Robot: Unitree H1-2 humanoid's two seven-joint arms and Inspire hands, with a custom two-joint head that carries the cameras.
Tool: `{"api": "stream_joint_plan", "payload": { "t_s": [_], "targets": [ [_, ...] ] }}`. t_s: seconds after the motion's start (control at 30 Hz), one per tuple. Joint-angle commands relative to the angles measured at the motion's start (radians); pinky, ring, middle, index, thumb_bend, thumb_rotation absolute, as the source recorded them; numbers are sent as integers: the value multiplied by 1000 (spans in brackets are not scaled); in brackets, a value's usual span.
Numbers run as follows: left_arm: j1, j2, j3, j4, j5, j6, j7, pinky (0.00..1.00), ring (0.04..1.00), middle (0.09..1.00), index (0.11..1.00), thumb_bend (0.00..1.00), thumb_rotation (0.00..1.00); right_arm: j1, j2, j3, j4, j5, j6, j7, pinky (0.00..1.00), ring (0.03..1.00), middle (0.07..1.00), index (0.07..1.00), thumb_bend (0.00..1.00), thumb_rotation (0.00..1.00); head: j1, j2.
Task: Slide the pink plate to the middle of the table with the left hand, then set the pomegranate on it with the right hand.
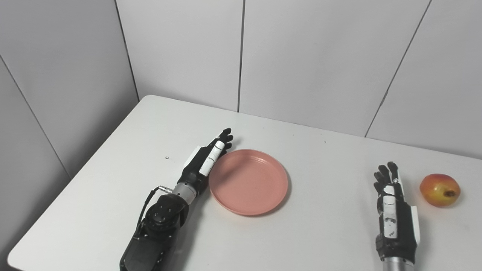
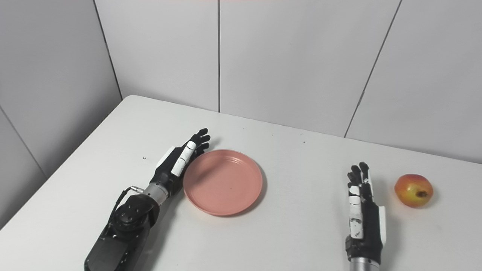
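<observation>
**Left hand flat against plate; pomegranate waits at right**

The white table (image 1: pixel 113 210) fills the lower frame. The pink plate (image 1: pixel 248 181) sits at centre, empty. The left hand (image 1: pixel 206 160) lies open along its left rim, grasping nothing. The right hand (image 2: pixel 360 203), lower right, is open and empty, near the pomegranate (image 2: pixel 413 190). Both views agree; the right eye view shows more table beyond the fruit.

No text, label, brand, number or sign is legible on any surface in either view of the white table (image 1: pixel 113 195)

plate (image 1: pixel 248 182) mid-table (image 1: pixel 320 241), pomegranate (image 1: pixel 440 189) far right
</observation>
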Motion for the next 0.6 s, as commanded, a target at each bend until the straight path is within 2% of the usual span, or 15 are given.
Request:
{"api": "stream_joint_plan", "payload": {
  "t_s": [0.0,0.1,0.4,0.57],
  "targets": [
    [-18,-24,-13,-25,16,-8,10,946,953,967,965,764,1000,40,22,7,33,-7,-14,-12,968,941,945,966,576,918,-13,5],
    [-11,-41,-21,-48,42,18,31,946,951,968,975,764,1000,41,31,10,30,-13,-12,-16,968,942,942,959,571,912,-42,11],
    [11,-75,-38,-97,75,27,53,956,962,980,989,727,1000,43,53,20,16,-46,5,-39,967,938,939,954,557,912,-106,25],
    [15,-96,-38,-127,79,71,62,953,962,978,980,688,1000,37,69,24,16,-53,16,-44,971,943,939,952,577,890,-168,35]
  ]
}}
